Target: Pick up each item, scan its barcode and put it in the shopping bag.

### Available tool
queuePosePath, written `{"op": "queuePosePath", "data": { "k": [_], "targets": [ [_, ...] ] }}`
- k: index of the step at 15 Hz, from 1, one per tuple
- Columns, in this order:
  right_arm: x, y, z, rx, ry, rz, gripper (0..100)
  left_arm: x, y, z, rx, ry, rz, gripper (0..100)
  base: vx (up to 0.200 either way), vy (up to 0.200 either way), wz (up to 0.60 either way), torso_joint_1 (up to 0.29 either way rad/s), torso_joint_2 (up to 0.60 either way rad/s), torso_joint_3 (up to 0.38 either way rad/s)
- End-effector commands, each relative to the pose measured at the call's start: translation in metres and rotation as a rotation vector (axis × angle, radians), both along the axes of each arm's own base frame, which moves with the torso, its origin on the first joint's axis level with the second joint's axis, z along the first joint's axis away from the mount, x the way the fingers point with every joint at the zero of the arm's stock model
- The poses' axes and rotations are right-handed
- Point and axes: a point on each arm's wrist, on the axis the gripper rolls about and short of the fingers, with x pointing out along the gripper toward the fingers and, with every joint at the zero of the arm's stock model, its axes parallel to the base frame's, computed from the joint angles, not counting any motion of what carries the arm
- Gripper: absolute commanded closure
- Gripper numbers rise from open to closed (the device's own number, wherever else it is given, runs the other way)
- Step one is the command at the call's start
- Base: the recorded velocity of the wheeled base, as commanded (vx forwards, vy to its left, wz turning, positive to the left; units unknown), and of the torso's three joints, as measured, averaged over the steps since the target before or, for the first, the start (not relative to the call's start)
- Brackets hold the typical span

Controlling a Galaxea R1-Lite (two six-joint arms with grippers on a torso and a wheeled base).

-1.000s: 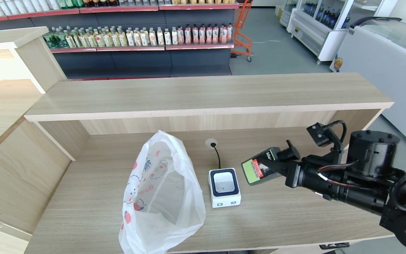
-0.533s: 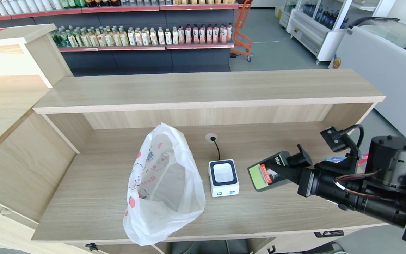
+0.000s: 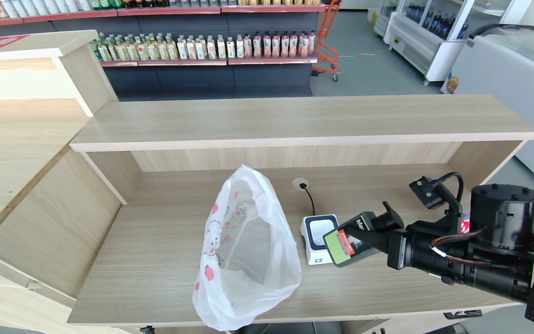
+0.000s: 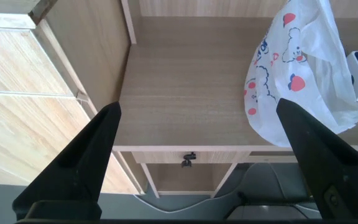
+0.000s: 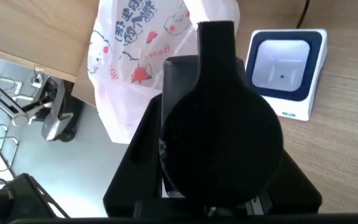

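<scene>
A white shopping bag (image 3: pixel 248 250) with red prints stands open at the middle of the wooden counter (image 3: pixel 155 241). Just right of it sits a white barcode scanner (image 3: pixel 315 232) with a dark window. My right gripper (image 3: pixel 370 232) is shut on a dark box (image 3: pixel 346 240) with a green and red end label, held just above the scanner's right edge. The right wrist view looks past the dark box (image 5: pixel 219 124) at the scanner (image 5: pixel 284 74) and the bag (image 5: pixel 142 56). My left gripper (image 4: pixel 194 162) is open above the counter's left front edge, beside the bag (image 4: pixel 297 74).
A raised ledge (image 3: pixel 295 120) runs along the counter's far side, with side walls at left and right. The scanner's cable goes to a grommet (image 3: pixel 300 183). A small red and blue item (image 3: pixel 464 225) peeks out behind the right arm. Shelves of bottles (image 3: pixel 202 46) stand beyond.
The camera has shifted, so the whole scene sits further right. Relative to the scanner, the held box has moved left, from beside it to over its right edge.
</scene>
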Motion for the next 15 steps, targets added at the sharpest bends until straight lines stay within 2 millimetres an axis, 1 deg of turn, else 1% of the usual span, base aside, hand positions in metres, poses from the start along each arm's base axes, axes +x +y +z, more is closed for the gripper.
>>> {"op": "queuePosePath", "data": {
  "k": [1,3,4,6,8,11,12,13,14,15],
  "targets": [
    [0.01,0.006,-0.013,-0.023,0.051,0.004,100,0.0,0.0,0.0,-0.001,-0.001,0.0,0,0.0,0.0,0.0,0.0,0.0,0.0],
    [0.023,0.016,-0.021,-0.035,0.071,0.017,100,0.0,0.0,0.0,-0.001,-0.001,0.0,0,0.0,0.0,0.0,0.0,0.0,0.0],
    [0.034,0.028,-0.026,-0.039,0.077,0.04,100,0.0,0.0,0.0,-0.001,-0.001,0.0,0,0.0,0.0,0.0,0.0,0.0,0.0],
    [0.045,0.046,-0.036,-0.057,0.082,0.073,100,0.0,0.0,0.0,-0.001,-0.001,0.0,0,0.0,0.0,0.0,0.0,0.0,0.0],
    [0.059,0.055,-0.053,-0.113,0.078,0.096,100,0.0,0.0,0.0,-0.001,-0.001,0.0,0,0.0,0.0,0.0,0.0,0.0,0.0],
    [0.08,0.071,-0.078,-0.249,-0.015,0.179,100,0.0,0.0,0.0,-0.001,-0.001,0.0,0,0.0,0.0,0.0,0.0,0.0,0.0],
    [0.09,0.078,-0.084,-0.292,-0.065,0.21,100,0.0,0.0,0.0,-0.001,-0.001,0.0,0,0.0,0.0,0.0,0.0,0.0,0.0],
    [0.094,0.083,-0.086,-0.305,-0.086,0.224,100,0.0,0.0,0.0,-0.001,-0.001,0.0,0,0.0,0.0,0.0,0.0,0.0,0.0],
    [0.103,0.096,-0.091,-0.331,-0.137,0.261,100,0.0,0.0,0.0,-0.001,-0.001,0.0,0,0.0,0.0,0.0,0.0,0.0,0.0],
    [0.111,0.109,-0.092,-0.336,-0.188,0.296,100,0.0,0.0,0.0,-0.001,-0.001,0.0,0,0.0,0.0,0.0,0.0,0.0,0.0]
  ]
}}
